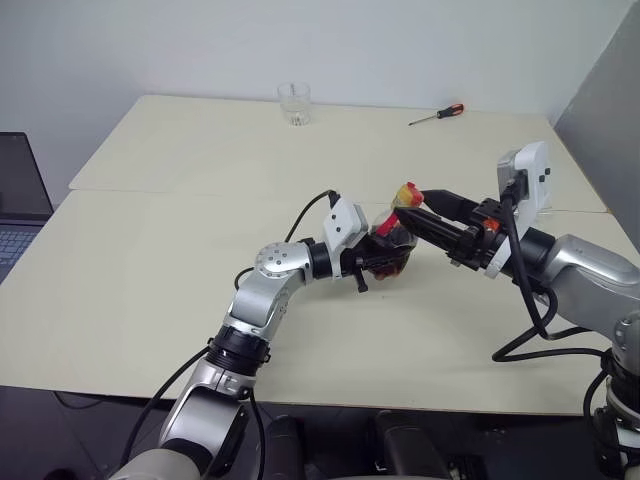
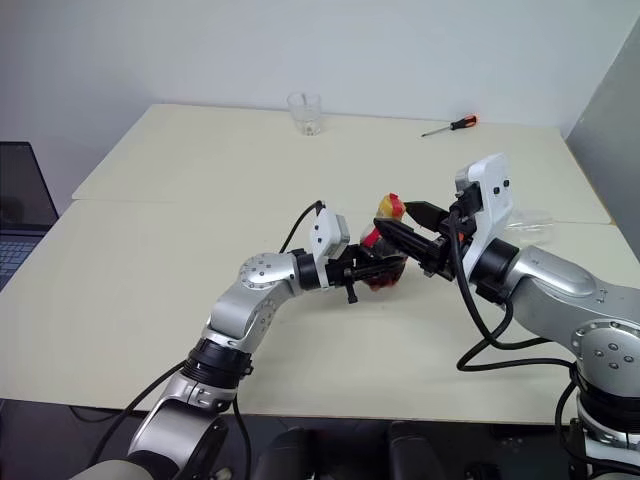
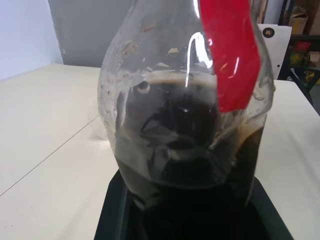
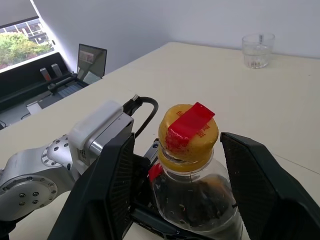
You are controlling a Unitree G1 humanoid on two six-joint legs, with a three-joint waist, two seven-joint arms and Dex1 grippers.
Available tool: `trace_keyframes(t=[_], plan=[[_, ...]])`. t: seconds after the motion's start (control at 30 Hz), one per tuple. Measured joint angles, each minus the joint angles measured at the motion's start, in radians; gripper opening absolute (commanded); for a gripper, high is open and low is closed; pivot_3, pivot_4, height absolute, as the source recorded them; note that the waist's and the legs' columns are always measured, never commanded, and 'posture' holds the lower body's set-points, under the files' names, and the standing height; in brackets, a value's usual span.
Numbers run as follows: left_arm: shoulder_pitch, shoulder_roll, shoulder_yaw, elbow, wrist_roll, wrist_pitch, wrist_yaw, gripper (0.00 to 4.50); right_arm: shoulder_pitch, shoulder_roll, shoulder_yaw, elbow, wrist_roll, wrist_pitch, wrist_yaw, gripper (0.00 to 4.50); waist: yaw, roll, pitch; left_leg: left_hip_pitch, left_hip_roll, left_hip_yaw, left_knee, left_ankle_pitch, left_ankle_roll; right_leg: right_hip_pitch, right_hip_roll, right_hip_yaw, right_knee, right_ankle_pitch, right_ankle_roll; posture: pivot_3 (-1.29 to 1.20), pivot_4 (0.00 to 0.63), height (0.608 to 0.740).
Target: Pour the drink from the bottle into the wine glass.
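From the left eye view, the left hand (image 1: pixel 385 258) is clamped around the body of the bottle (image 1: pixel 393 243), holding it upright just above the counter (image 1: pixel 150 250) near the middle. The right hand (image 1: pixel 412 212) reaches in from the right with its fingers at the yellow cap (image 1: pixel 405 193). A short clear tumbler (image 1: pixel 294 103) stands well back on the counter, and a screwdriver (image 1: pixel 437 114) lies off to its right. I cannot make out a stemmed wine glass here.

The right eye view gives the same picture: the bottle (image 2: pixel 382 262) pinched by the left hand, the right hand's fingers flanking the cap (image 2: pixel 389 207).

In the left wrist view the bottle fills the gap between the black fingers (image 3: pixel 112 210). The drink (image 3: pixel 185 150) sits dark in the lower part, with droplets on the clear wall above it and a strip of red label (image 3: pixel 230 55) hanging down.

The right wrist view looks straight at the cap (image 4: pixel 188 131), a red tab across its top. The right hand's fingers (image 4: pixel 112 185) stand partly open on either side of it, apart from it, not yet gripping.

I'd judge the bottle light and thin-walled, so a hard squeeze could buckle it and push the drink out once it is uncapped. The ribbed lower body looks like the stiffest hold; the small cap wants a square pinch across its rim.
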Motion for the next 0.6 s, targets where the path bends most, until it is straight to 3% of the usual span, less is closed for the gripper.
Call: trace_keyframes(t=[0.1, 0.3, 0.6], plan=[[0.0, -0.001, 0.0, 0.0, 0.001, 0.0, 0.0, 0.9, -0.007, 0.001, 0.011, 0.01, -0.007, -0.003, 0.001, 2.74, 0.0, 0.0, 0.0, 0.0, 0.0, 0.0, 0.0, 0.0, 0.0, 0.0, 0.0, 0.0, 0.0, 0.0, 0.0, 0.0, 0.15, 0.74], [0.0, -0.001, 0.001, 0.0, 0.002, -0.001, 0.0, 0.9, -0.017, 0.006, 0.025, 0.024, -0.028, -0.006, 0.011, 1.19, 0.0, 0.0, 0.0, 0.0, 0.0, 0.0, 0.0, 0.0, 0.0, 0.0, 0.0, 0.0, 0.0, 0.0, 0.0, 0.0, 0.15, 0.74], [0.0, -0.001, 0.003, 0.0, 0.003, -0.012, 0.001, 0.9, -0.027, 0.009, 0.026, 0.035, -0.021, -0.006, 0.011, 1.19, 0.0, 0.0, 0.0, 0.0, 0.0, 0.0, 0.0, 0.0, 0.0, 0.0, 0.0, 0.0, 0.0, 0.0, 0.0, 0.0, 0.15, 0.74]])
